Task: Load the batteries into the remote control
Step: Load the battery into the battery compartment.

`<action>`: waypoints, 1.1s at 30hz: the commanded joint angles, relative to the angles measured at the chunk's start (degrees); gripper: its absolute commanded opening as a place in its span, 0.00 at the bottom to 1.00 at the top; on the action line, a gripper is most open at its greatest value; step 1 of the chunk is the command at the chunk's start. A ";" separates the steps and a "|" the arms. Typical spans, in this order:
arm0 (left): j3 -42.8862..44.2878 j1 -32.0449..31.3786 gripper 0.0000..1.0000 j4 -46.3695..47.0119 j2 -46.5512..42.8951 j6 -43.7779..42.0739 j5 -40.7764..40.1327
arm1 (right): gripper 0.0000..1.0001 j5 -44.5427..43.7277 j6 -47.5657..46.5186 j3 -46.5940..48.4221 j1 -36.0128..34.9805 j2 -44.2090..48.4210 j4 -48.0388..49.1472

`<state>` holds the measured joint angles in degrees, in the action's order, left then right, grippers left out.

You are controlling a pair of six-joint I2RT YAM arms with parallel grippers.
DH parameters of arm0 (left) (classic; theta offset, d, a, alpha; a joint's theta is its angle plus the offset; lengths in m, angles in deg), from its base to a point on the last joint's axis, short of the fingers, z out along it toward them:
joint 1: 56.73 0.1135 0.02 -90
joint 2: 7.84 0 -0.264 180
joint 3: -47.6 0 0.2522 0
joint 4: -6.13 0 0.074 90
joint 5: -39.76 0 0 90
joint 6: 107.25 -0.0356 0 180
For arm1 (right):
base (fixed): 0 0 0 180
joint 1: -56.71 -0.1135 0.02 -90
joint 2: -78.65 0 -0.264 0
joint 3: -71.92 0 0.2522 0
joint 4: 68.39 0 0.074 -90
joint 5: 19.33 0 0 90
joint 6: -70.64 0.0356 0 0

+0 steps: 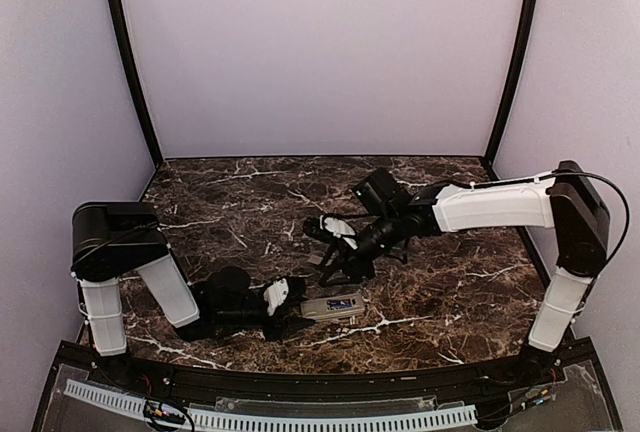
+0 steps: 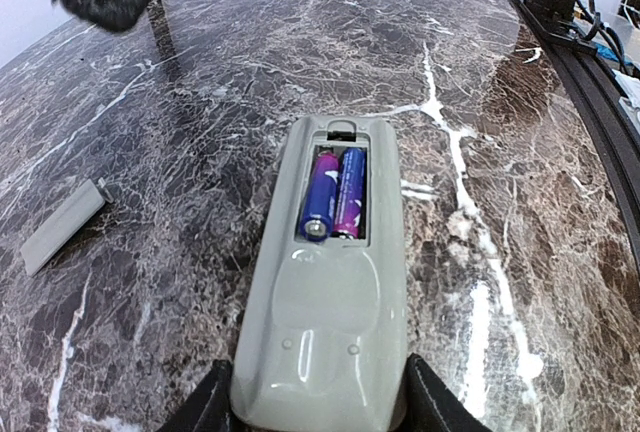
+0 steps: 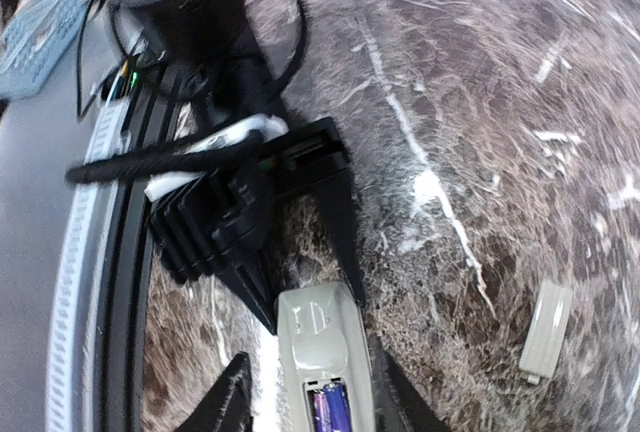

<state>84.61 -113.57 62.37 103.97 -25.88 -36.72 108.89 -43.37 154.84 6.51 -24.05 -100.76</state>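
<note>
Counted: one remote control [image 2: 322, 322], two batteries, one loose grey cover piece [image 2: 62, 224], two tools.

Remote control lying back-up on the marbled counter [image 2: 520, 152], low centre of the top view, compartment uncovered; both batteries in it side by side and touching, one bluer [image 2: 320, 195] at left with its near end still sticking up, one more purple [image 2: 349, 192] at right in the left wrist view.

Cover piece flat on the counter, well apart from the remote; at mid left edge of the left wrist view, at lower right of the right wrist view.

Left tool [image 2: 318, 362]: about half open, closed on the remote's end farthest from the batteries; one dark finger [image 2: 212, 402] against each long side, bottom edge of its own view.

Right tool [image 3: 315, 362]: partly open, holding nothing; positioned over the battery end of the remote, fingers [image 3: 232, 392] either side at the bottom of its view with counter showing in the gap on each side; contact with the remote cannot be told; in the top view just above the remote, centre frame.
</note>
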 commanded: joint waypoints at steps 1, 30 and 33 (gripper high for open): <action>-0.21 -0.21 0.37 -5.82 -0.61 -1.39 -0.03 | 0.30 -3.19 26.13 -3.62 0.89 4.00 6.24; -0.14 -0.29 0.37 -6.92 -1.48 -1.50 -0.60 | 0.00 -13.80 59.09 -0.69 -5.13 -6.11 -0.98; -0.10 -0.37 0.36 -7.05 -1.43 -1.45 -0.59 | 0.00 -14.27 59.02 -0.93 -5.05 -6.50 -1.54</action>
<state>84.72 -113.59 60.82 103.12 -26.16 -36.79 96.24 15.38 153.60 1.31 -29.31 -100.69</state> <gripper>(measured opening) 0.511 0.003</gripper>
